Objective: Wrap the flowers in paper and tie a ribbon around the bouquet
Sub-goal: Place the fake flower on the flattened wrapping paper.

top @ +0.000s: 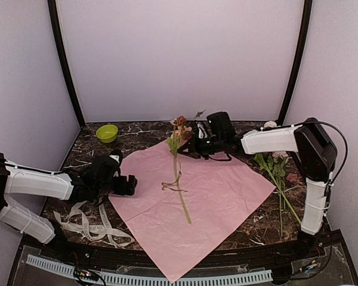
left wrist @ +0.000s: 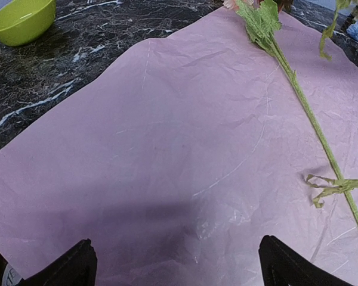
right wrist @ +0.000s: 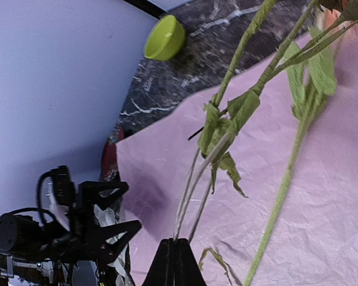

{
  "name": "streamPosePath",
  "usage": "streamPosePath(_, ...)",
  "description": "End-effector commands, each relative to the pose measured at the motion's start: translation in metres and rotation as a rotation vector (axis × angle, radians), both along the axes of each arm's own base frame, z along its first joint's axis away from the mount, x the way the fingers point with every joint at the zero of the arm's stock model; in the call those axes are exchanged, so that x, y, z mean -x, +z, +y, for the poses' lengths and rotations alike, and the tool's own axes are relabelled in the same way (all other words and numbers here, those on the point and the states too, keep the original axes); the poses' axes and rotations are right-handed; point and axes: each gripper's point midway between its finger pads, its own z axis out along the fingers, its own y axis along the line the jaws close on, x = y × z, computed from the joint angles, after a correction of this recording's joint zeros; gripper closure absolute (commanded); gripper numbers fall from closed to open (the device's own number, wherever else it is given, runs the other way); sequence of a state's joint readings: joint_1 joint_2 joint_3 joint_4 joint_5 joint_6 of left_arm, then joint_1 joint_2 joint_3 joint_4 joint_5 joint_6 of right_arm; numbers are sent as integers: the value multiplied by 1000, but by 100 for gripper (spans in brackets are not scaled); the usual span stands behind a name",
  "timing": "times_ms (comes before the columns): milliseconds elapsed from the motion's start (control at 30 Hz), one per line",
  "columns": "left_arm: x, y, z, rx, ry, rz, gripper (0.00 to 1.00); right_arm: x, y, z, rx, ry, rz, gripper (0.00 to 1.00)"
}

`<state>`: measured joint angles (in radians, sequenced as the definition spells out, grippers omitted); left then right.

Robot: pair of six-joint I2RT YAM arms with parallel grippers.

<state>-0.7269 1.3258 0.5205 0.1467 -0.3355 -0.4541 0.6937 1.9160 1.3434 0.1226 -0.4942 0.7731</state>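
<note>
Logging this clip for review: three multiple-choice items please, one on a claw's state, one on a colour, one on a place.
1. The right claw is: A) shut on flower stems B) wide open C) shut on a cup.
2. The bowl is: A) red B) green C) white.
3. The ribbon lies: A) in the bowl B) in the right claw C) on the table, left of the paper.
Answers: 1 A, thin stems run into its closed tips; 2 B, it shows lime green from above; 3 C, its loops rest on the marble, off the sheet.
</note>
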Motion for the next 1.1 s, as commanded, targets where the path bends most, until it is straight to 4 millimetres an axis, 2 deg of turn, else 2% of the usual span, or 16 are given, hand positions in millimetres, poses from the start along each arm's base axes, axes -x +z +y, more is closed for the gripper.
streamPosePath(0, 6, -4, 8, -14, 15, 10, 3, 0, -64, -4, 83, -61, 163, 100)
streamPosePath(67, 7, -6, 8, -17, 15, 14, 2, 5, -88, -7, 142, -48, 203, 100)
streamPosePath(167, 7, -8, 8, -19, 16, 18, 2, 10, -110, -12, 208, -33, 235, 100)
streamPosePath(333, 6, -10, 7, -16, 15, 23, 2, 16, -125, -16, 298, 26, 250, 100)
streamPosePath(400, 6, -11, 5, -16, 11, 24, 2, 18, -126, -20, 339, 37, 243, 95)
streamPosePath(500, 4, -10, 5, -17, 10, 24, 2, 19, -123, -30, 411, 44, 229, 76)
streamPosePath(600, 4, -10, 4, -19, 9, 23, 2, 21, -113, -39, 470, 54, 208, 63)
streamPosePath(767, 2, -9, 2, -18, 4, 19, 2, 27, -90, -59, 566, 67, 168, 50)
streamPosePath(900, 2, -9, 2, -21, 2, 19, 3, 34, -62, -83, 632, 66, 118, 48)
streamPosePath(933, 2, -8, 2, -23, 2, 19, 2, 32, -53, -94, 643, 45, 99, 48)
streamPosePath(1000, 2, -7, 2, -26, -1, 19, 3, 27, -40, -129, 674, -27, 84, 49)
streamPosePath(1067, 2, -4, 1, -30, -8, 16, 2, 18, -34, -180, 721, -145, 92, 50)
